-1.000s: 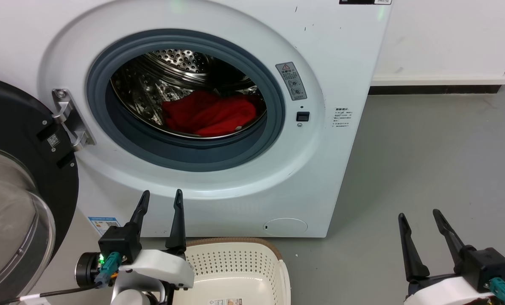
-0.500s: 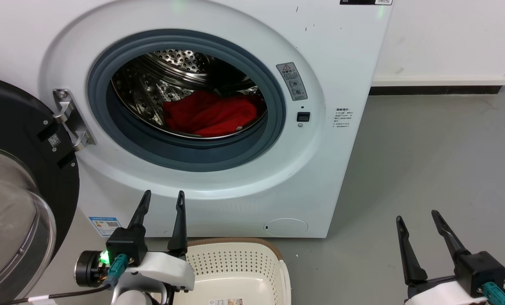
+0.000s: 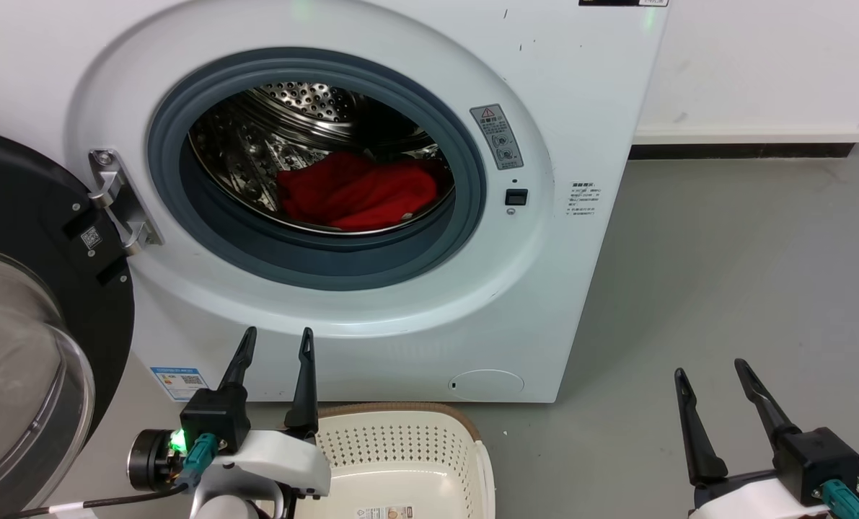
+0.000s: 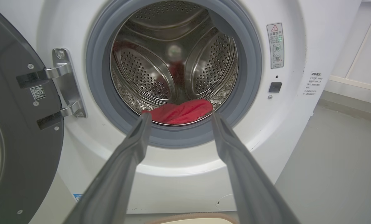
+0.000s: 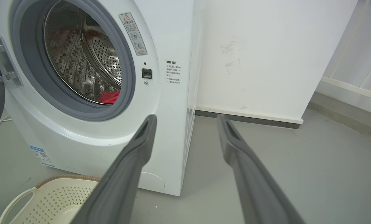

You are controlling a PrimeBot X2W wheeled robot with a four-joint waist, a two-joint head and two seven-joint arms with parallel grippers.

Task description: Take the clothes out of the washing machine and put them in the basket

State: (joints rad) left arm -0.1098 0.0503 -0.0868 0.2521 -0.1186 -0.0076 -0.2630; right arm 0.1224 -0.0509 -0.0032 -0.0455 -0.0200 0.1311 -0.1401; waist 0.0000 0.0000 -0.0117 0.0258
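Note:
The white washing machine stands with its door swung open to the left. Red clothes lie in a heap at the bottom of the steel drum; the same clothes show past my left fingers, and a scrap of the clothes shows in the right wrist view. The cream basket sits on the floor in front of the machine. My left gripper is open just left of the basket, below the drum opening, holding nothing. My right gripper is open over the grey floor at lower right.
The open porthole door with its black rim fills the left side, hung on a metal hinge. Grey floor stretches to the right of the machine. A white wall with a dark baseboard runs behind.
Both grippers stay open and almost still; the left one has sunk slightly toward the bottom of the head view. The clothes and basket have not moved.

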